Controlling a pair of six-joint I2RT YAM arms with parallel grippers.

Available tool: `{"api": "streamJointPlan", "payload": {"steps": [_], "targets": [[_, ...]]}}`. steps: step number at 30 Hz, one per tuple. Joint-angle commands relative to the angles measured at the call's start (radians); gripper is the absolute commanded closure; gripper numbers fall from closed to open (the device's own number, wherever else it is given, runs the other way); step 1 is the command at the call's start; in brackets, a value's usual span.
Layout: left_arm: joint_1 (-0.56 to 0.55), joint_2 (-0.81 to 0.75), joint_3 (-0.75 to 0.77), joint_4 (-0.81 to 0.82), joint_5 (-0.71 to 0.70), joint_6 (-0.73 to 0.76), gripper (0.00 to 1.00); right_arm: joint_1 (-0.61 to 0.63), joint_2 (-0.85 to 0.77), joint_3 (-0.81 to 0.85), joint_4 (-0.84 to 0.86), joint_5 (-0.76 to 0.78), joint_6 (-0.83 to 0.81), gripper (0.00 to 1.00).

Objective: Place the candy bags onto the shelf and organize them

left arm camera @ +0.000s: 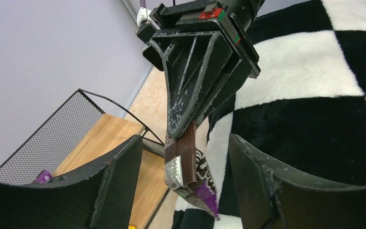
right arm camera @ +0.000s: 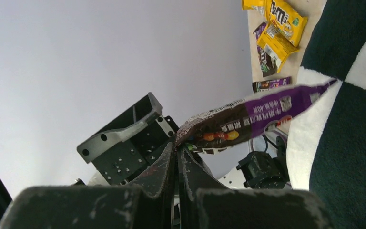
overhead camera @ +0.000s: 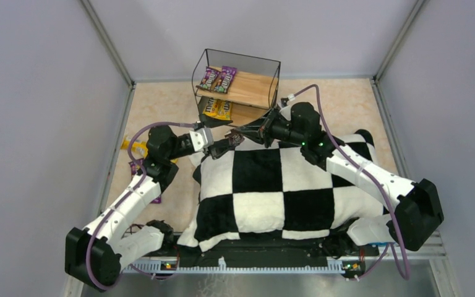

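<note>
pinching purple bag (right arm camera: 248, 114) w/ right end effector (right arm camera: 177, 145); left end effector (overhead camera: 227, 146) open beside cushion (overhead camera: 266, 185)

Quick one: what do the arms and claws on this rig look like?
The left arm and right arm have white link shells, black joints and a purple cable running alongside. The left claw and right claw are black with scuffed fingers; the right carries small red and green marks.
</note>
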Motion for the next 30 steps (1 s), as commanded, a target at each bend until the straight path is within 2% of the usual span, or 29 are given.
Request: {"api": "streamJointPlan", "payload": {"steps": [1,8,10,14,18,21,23,26,28,30], "targets": [[-0.016,-0.022,-0.017,0.039,-0.064,0.106,0.28,0.006,-0.007,0.039,0.075,0.01,0.002,1.0],[-0.016,-0.012,0.019,0.039,-0.181,0.039,0.53,0.006,-0.022,0.032,0.059,0.038,-0.022,1.0],[-0.016,-0.006,0.035,0.028,-0.176,0.024,0.62,0.008,-0.026,0.026,0.063,0.042,-0.025,1.0],[-0.017,0.012,0.085,-0.043,-0.147,-0.009,0.74,0.013,-0.046,0.009,0.065,0.075,-0.057,1.0],[-0.018,0.012,0.105,-0.055,-0.132,-0.049,0.97,0.013,-0.048,0.0,0.087,0.081,-0.109,1.0],[-0.019,-0.011,0.086,-0.014,-0.146,-0.087,1.0,0.007,-0.053,-0.001,0.099,0.088,-0.179,0.99],[-0.019,-0.027,0.064,0.028,-0.163,-0.108,1.0,-0.021,-0.061,-0.043,0.198,0.053,-0.234,0.83],[-0.019,-0.037,0.049,0.077,-0.218,-0.16,1.0,-0.095,-0.086,-0.145,0.382,-0.048,-0.356,0.51],[-0.018,-0.036,0.058,0.08,-0.249,-0.201,1.0,-0.151,-0.109,-0.212,0.471,-0.12,-0.417,0.4],[-0.018,-0.037,0.066,0.076,-0.318,-0.303,1.0,-0.191,-0.128,-0.248,0.488,-0.176,-0.516,0.34]]}}
